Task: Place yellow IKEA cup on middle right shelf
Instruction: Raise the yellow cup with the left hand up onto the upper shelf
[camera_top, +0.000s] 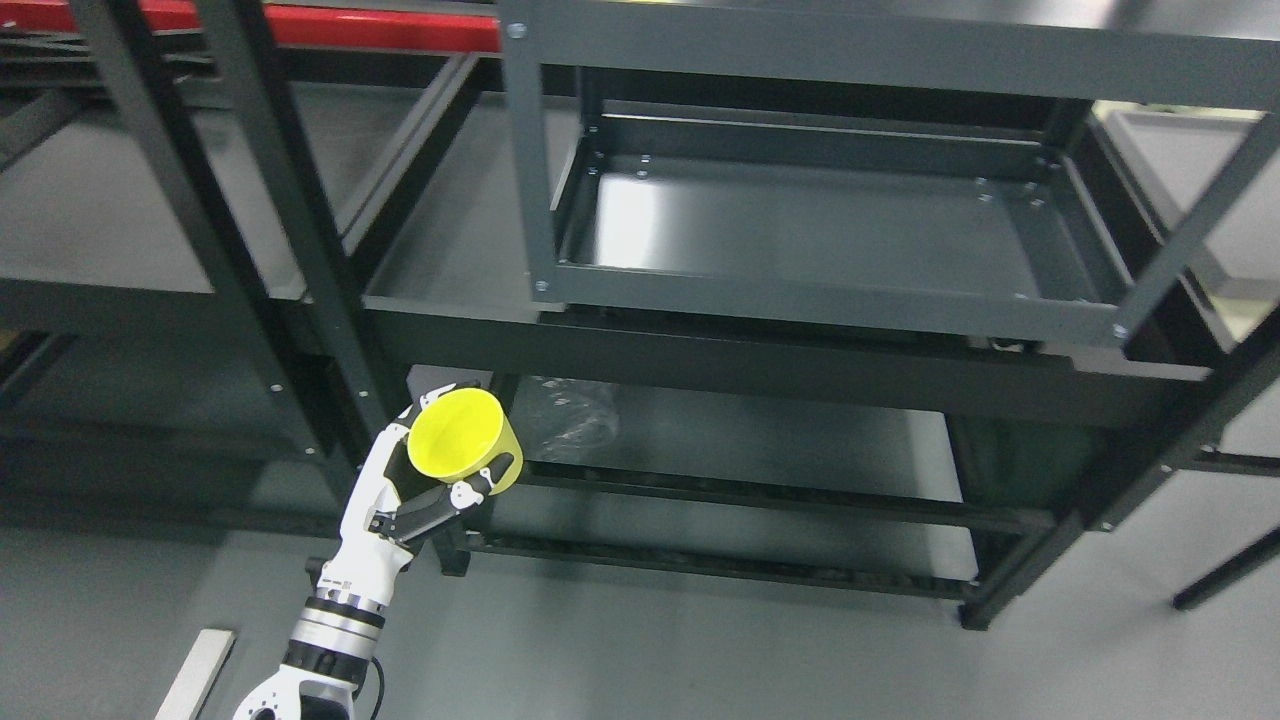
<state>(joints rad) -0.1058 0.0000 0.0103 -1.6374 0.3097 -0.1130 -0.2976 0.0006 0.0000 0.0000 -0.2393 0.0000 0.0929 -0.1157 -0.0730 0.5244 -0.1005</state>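
My left hand (425, 480) comes in from the lower left, white with black joints, and is shut on the yellow cup (462, 438). The cup is tilted, its open mouth facing up towards the camera and its handle to the lower right. It is held in front of the lower left corner post of the dark grey shelf rack, below the middle shelf tray (840, 300). That tray is bare and lies up and to the right of the cup.
A lower shelf (760, 440) holds a crumpled clear plastic bag (570, 420). Black rack posts (300, 220) stand just left of the hand. A red beam (380, 28) runs along the top left. A white strip (195, 675) lies on the grey floor.
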